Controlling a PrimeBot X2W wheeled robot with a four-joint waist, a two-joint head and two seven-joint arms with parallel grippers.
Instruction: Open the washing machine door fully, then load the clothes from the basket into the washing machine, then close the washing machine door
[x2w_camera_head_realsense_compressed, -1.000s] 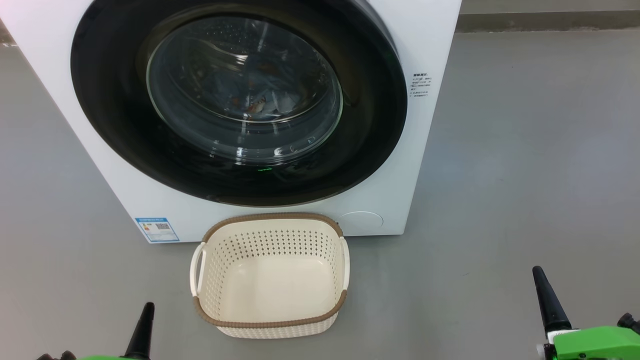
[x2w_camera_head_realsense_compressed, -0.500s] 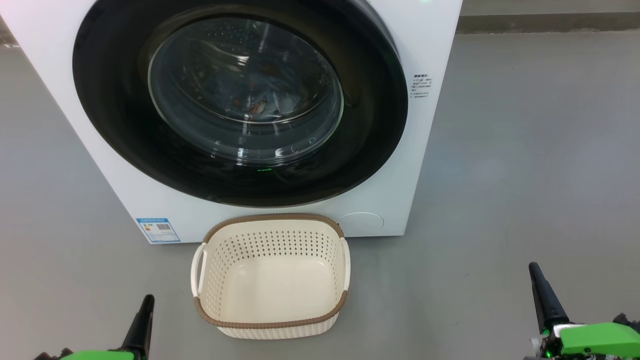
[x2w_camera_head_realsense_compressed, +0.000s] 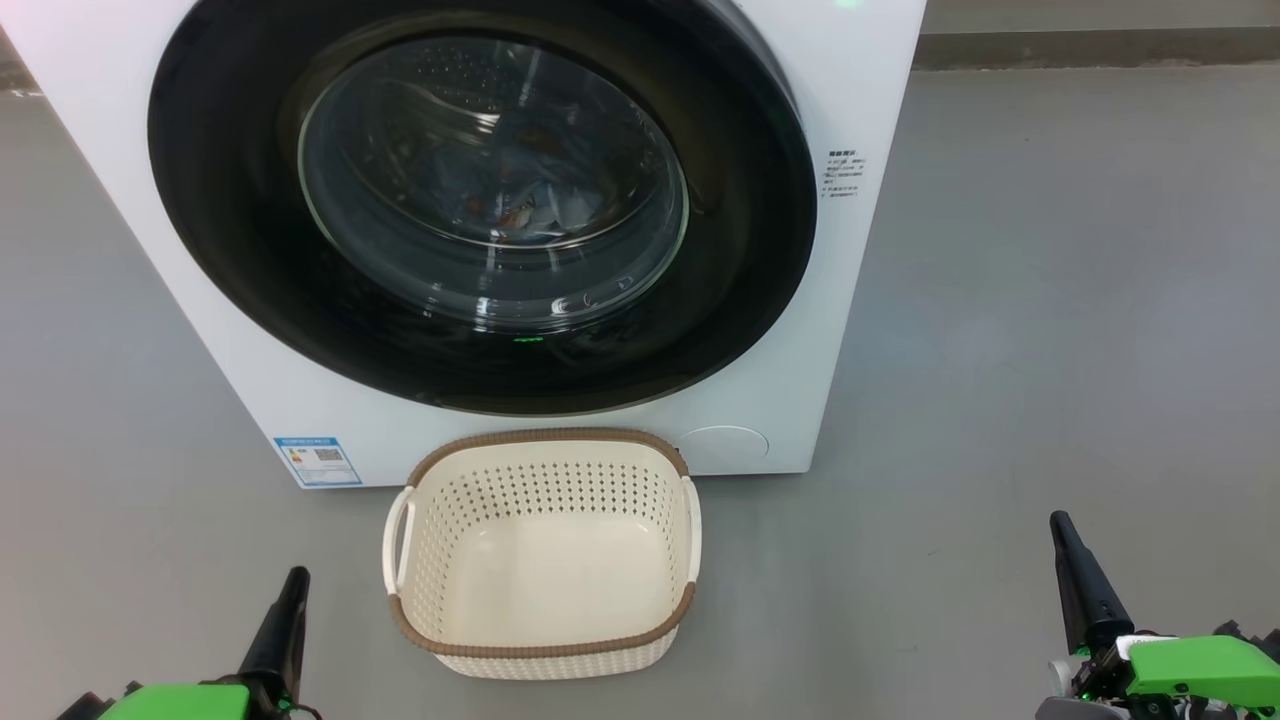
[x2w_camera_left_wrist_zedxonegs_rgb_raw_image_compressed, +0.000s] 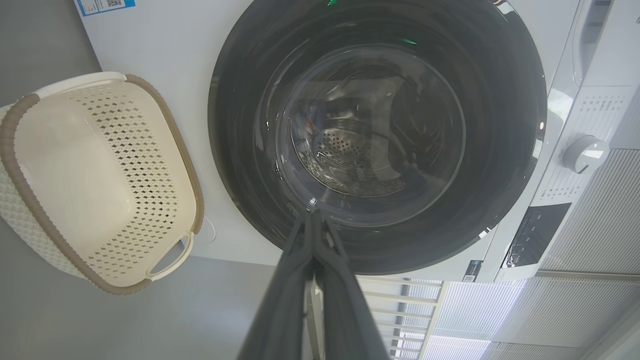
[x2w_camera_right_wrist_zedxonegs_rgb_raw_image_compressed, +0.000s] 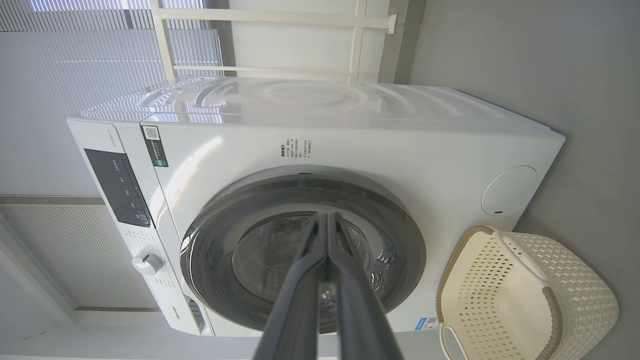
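Note:
The white washing machine fills the top of the head view, and its round black-rimmed door lies flush against the front. Through the glass, blue and orange clothes lie in the drum. The cream basket stands on the floor right in front of the machine, with nothing inside. My left gripper is low at the left and my right gripper low at the right. Both are shut on nothing and well back from the machine. In the wrist views the fingers press together.
Grey floor stretches to the right of the machine and around the basket. A control panel and a white knob sit along the machine's top. White slatted blinds and a white frame stand behind the machine.
Both grippers have risen a little in the head view, the right one drifting slightly left. Machine, door and basket stay put.

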